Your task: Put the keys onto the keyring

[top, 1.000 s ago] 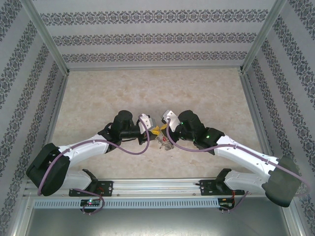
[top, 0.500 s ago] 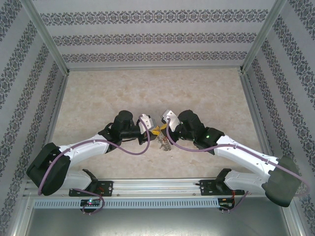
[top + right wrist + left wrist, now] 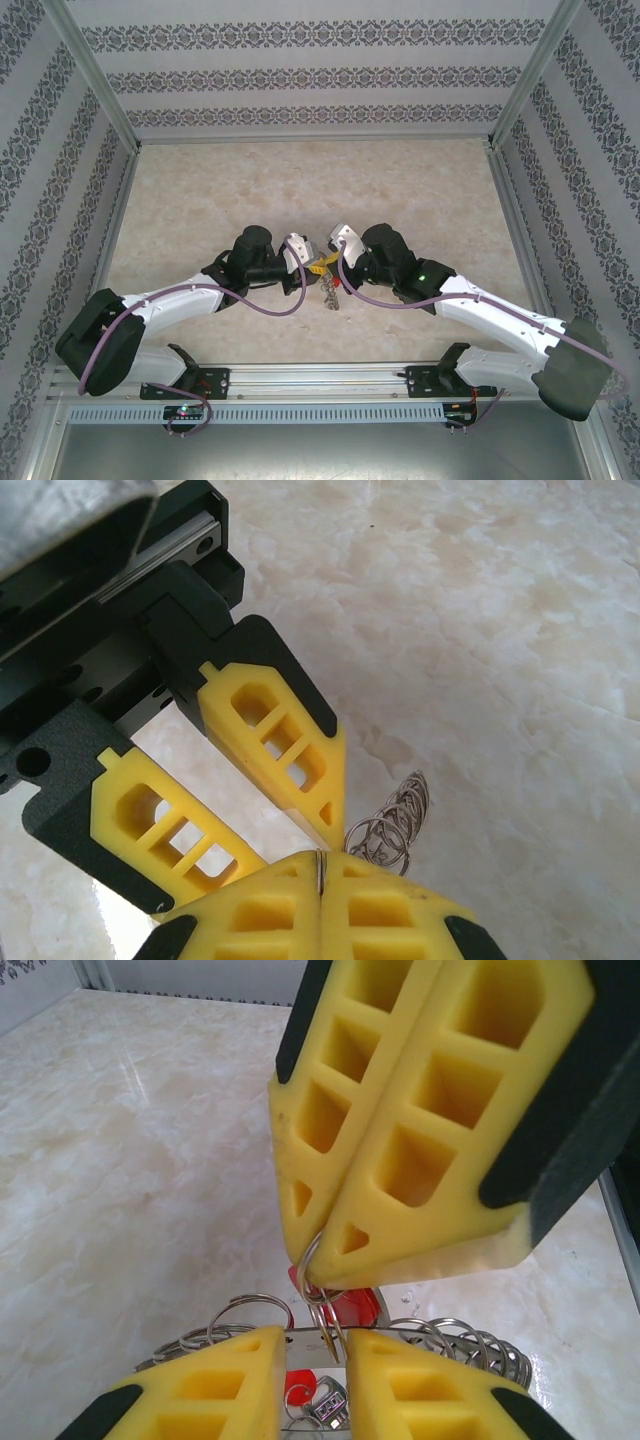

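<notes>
The left arm (image 3: 175,300) and right arm (image 3: 495,312) are bent inward, tips met, the left end effector (image 3: 317,1355) set slightly apart, the right end effector (image 3: 320,870) pressed together.

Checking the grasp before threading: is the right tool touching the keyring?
Touching. In the left wrist view, the right tool is closed at its tips on one wire loop of the keyring.
</notes>
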Tool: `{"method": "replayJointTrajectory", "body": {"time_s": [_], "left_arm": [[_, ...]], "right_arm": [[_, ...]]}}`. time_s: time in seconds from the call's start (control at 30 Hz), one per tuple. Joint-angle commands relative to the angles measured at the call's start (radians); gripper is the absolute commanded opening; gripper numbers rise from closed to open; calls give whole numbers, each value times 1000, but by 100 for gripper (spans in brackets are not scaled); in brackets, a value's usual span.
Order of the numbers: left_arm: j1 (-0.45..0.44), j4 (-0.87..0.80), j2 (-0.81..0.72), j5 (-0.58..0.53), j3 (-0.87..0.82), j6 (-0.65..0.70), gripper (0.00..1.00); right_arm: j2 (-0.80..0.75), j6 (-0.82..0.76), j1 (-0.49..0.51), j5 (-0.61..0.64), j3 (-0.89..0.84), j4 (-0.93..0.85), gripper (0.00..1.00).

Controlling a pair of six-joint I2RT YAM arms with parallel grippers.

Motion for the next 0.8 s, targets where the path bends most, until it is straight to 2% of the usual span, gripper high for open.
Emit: {"method": "replayJointTrajectory", "body": {"time_s": [0.0, 0.57, 0.77], "left_arm": [[-10, 41, 4, 5, 23, -14, 22], [-12, 60, 3, 3, 26, -34, 28], [-13, 29, 8, -6, 30, -23, 20]], "right_arm": [[-6, -4, 1, -24, 23, 28, 0], [-2, -8, 2, -28, 22, 22, 0], [-6, -7, 1, -36, 17, 22, 0]]}}
